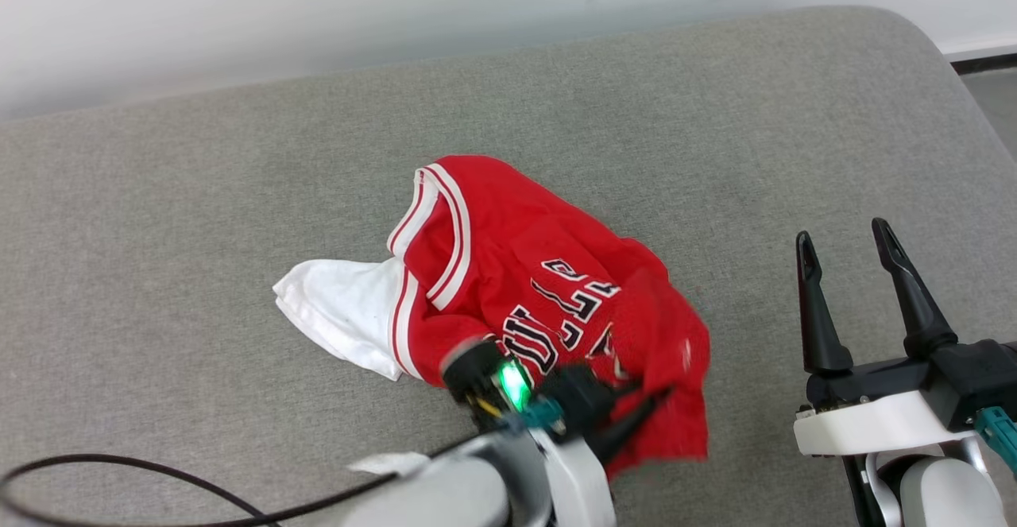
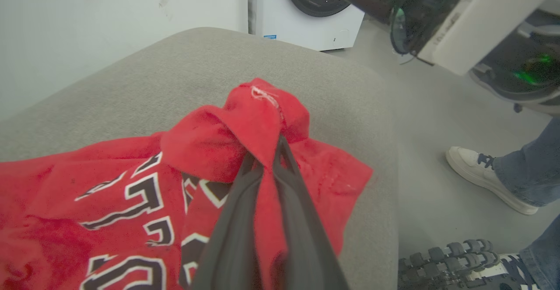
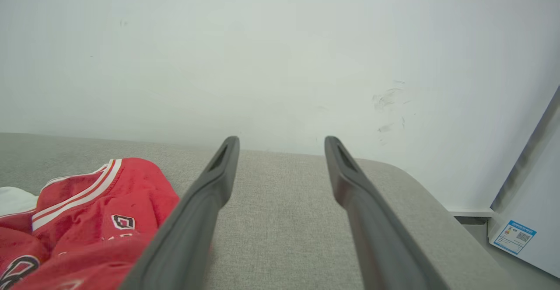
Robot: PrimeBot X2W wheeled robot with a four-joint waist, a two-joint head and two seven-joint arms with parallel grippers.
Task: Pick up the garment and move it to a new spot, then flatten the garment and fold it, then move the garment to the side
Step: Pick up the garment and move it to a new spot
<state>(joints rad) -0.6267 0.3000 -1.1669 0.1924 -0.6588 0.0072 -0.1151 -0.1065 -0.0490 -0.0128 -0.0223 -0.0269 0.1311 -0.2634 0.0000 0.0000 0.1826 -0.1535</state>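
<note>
item: one red bulls jersey (image 1: 508,273), crumpled, at the centre of the grey cushion (image 1: 238,193), white sleeve out at its 9 o'clock. my left gripper (image 2: 267,150), one, pinched tight on a red fold at the jersey's 4 o'clock edge. my right gripper (image 1: 842,233), one, spread wide and holding nothing, at 3 o'clock, apart from the cloth. open cushion at 9, 12 and 3 o'clock; rounded corner at 2 o'clock; wall along the far edge. floor beside: one washing machine (image 2: 306,14), a person's white shoe (image 2: 485,176).
</note>
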